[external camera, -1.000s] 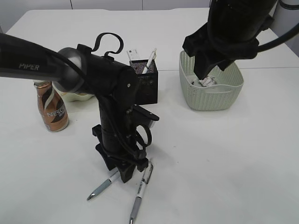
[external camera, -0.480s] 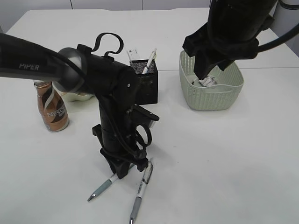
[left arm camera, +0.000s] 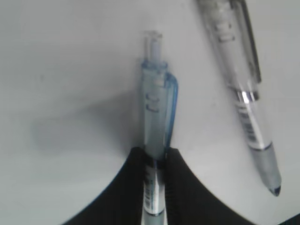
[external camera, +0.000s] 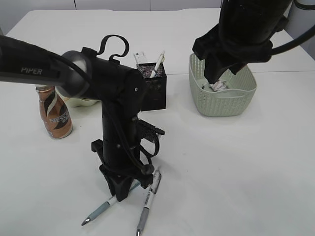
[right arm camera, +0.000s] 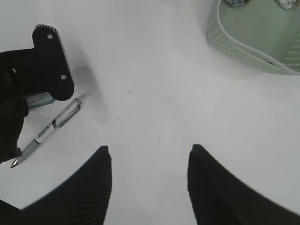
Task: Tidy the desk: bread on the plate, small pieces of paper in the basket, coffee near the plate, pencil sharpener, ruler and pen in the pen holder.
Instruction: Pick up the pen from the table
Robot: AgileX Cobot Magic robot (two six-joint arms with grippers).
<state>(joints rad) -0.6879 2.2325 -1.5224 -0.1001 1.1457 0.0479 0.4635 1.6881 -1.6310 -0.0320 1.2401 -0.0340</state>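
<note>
- My left gripper is clamped on the blue pen, low at the desk's front edge.
- A second pen lies just beside it on the desk.
- My right gripper hangs with fingers apart over the basket, near the back right.
- Pen holder stands mid-back; coffee toward the left edge.

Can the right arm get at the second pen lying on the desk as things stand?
Probably not cleanly: the left gripper, shut on the blue pen, stands right beside the second pen, while the right gripper hangs open near the basket.
</note>
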